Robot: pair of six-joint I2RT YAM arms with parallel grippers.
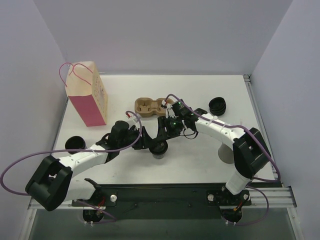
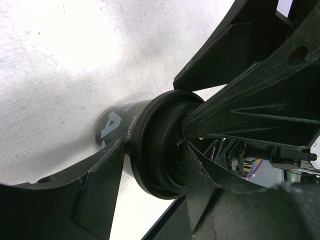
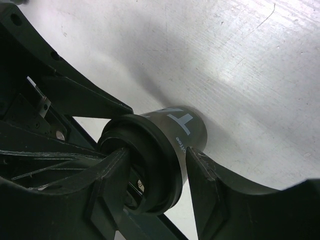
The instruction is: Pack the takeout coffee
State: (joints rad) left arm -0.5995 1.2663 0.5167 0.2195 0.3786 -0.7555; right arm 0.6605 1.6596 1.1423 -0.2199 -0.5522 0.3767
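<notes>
Black on black here: the takeout cup (image 1: 159,150) stands upright on the worktop (image 1: 200,165), lid (image 2: 152,150) on, right between the 2 grippers. The left gripper (image 2: 150,117) is clamped on it, 1 finger pressed to the printed wall just below the lid's rim, the other over the lid's top, inside the rim. The right gripper (image 3: 159,157) sits on the other side, 1 finger lying across the lid's top, the other beside the wall under the rim. Whether it actually squeezes or only brackets the cup, I cannot tell from this close.

Handling call: this looks like a light, thin-walled thing with a smooth, slightly glossy skin, so it will likely dent if squeezed hard and slide if squeezed soft. The best hold is high on the wall, just under the rim, where the lid stiffens it. Keep it upright in case it is filled.

Pose now: both arms reach inward and low, forearms nearly level above the worktop, wrists rolled so the fingers meet the cup sideways. The pulp tray (image 1: 150,106) lies just beyond the grippers, on their far side.
</notes>
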